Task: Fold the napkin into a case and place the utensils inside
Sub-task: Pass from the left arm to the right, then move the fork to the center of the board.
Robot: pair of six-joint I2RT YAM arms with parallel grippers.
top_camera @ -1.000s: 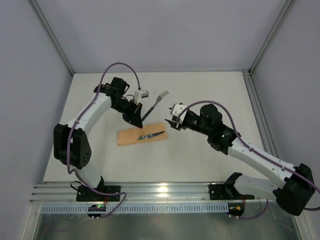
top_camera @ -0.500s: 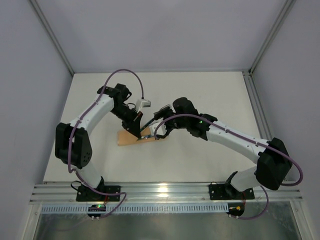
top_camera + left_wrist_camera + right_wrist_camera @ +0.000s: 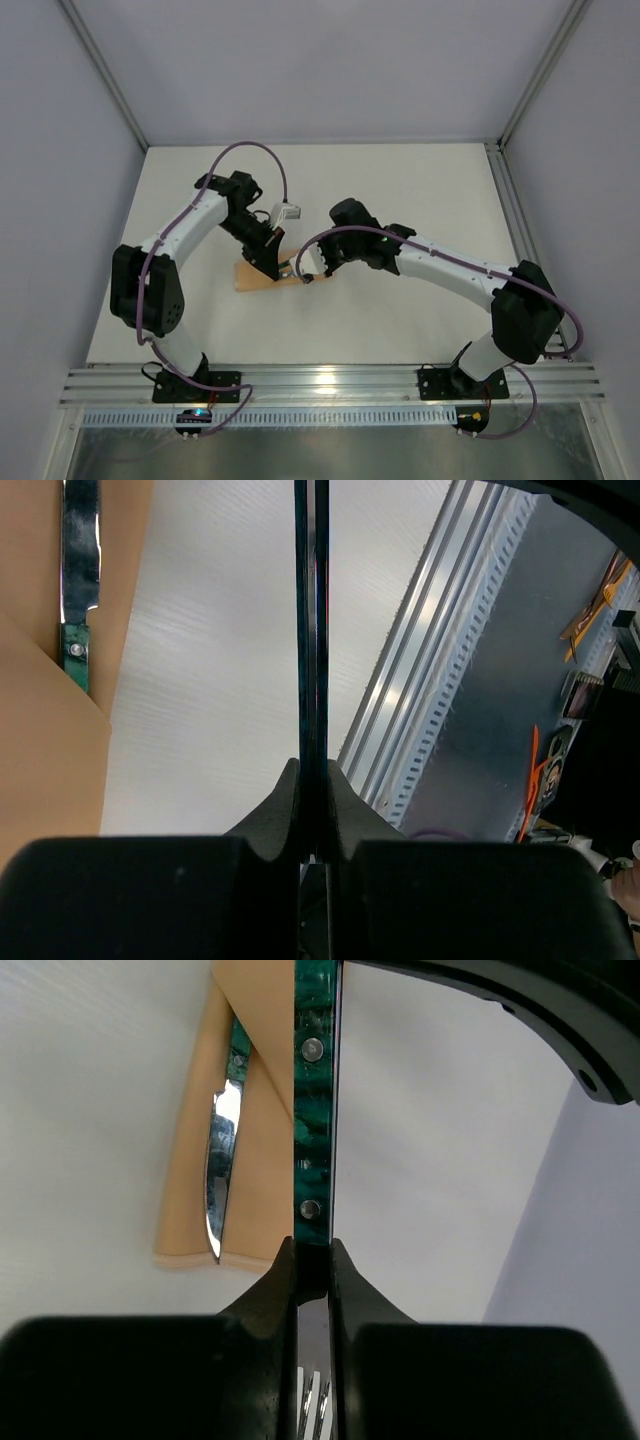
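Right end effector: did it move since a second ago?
Yes. The right end effector slid left, from just past the right end of the case to over that end.

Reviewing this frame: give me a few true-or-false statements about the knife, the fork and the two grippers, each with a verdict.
1. The knife is tucked handle-first into the case, with its blade showing. True.
2. The fork lies loose inside the case. False: it is clamped by its green handle.
3. The right gripper is wide open. False: it is closed on the fork's handle.
4. The left gripper is shut on the fork. True.
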